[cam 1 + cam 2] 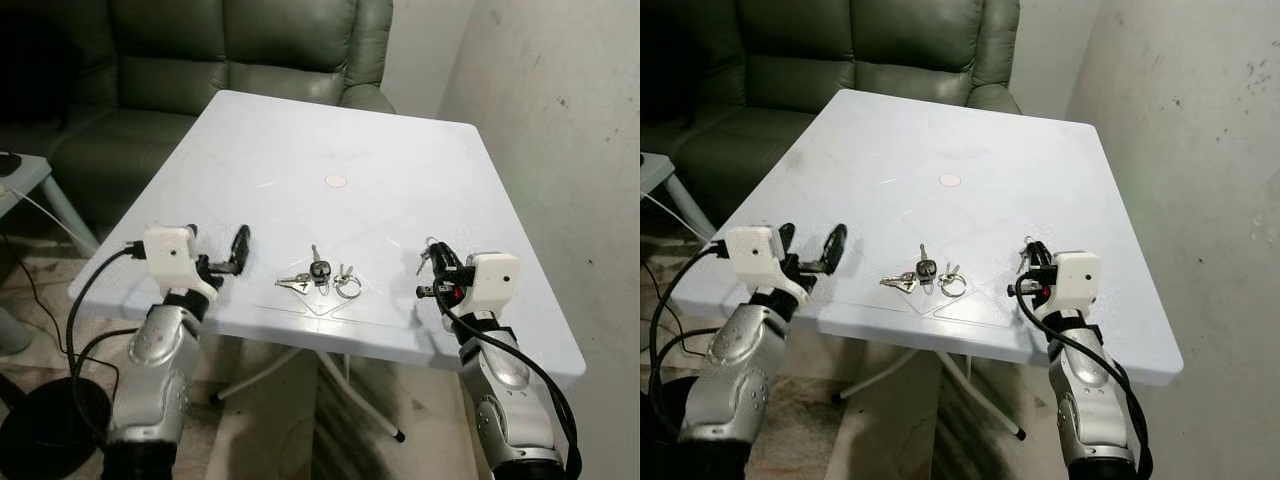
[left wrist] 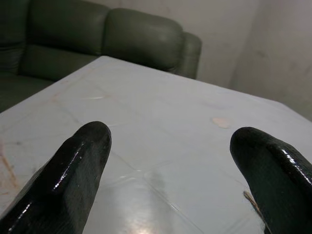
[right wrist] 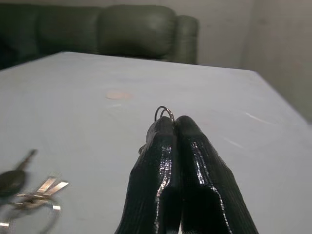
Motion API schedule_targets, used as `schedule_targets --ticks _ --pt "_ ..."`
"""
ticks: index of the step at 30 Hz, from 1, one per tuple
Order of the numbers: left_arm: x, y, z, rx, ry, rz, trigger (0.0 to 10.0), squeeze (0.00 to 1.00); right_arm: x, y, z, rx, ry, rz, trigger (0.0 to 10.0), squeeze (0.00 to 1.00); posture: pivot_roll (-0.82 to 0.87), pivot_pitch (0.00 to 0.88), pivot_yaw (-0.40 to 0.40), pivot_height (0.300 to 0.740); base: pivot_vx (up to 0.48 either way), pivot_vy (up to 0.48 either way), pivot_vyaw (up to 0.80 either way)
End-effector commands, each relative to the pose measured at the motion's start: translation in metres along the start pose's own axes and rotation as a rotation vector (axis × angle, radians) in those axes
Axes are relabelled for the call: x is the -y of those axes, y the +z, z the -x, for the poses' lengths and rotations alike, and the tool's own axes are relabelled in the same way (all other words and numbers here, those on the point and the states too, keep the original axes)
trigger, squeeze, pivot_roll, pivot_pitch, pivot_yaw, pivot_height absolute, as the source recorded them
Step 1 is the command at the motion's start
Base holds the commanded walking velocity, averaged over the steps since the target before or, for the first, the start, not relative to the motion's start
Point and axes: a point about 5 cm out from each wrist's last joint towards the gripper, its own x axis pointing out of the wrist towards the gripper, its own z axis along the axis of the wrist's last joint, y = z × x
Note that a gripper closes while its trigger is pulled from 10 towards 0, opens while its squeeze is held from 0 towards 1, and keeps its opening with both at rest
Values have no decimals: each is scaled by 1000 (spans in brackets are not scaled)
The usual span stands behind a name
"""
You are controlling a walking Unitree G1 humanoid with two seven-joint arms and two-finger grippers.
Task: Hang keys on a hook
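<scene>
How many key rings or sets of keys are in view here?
2: one bunch of keys lies on the white table near its front edge; a second ring is pinched in the shut right gripper. Others may be hidden.

A bunch of silver metal keys with one black-headed key (image 1: 318, 273) lies flat near the front edge of the white bench (image 1: 330, 130), its split rings spread beside it.

Keys (image 1: 318, 275) lie on white table (image 1: 330, 140) between tools.
</scene>
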Motion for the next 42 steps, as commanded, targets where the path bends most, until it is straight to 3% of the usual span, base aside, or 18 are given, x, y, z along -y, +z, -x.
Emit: schedule_targets --ticks 1,4,13,16,42 --pt "0 -1 -4 -10 6 -15 10000 0 0 6 -3 12 3 22 10000 0 -43 0 -29 740 0 0 -719" --pt "-9 2 -8 6 49 -21 10000 0 2 8 -7 9 -1 40 10000 0 -39 0 -29 740 0 0 -715" --pt "-14 6 -15 17 70 -35 10000 0 -2 6 -13 -9 -11 45 10000 0 -12 0 -35 740 0 0 -712" --pt "-14 7 -15 25 70 -36 10000 0 -5 5 -14 -14 -1 41 10000 0 -6 0 -37 740 0 480 -708" --pt "-10 6 -20 30 38 -73 10000 0 -5 1 -8 -29 -18 49 10000 0 -33 0 -22 740 0 0 -702"
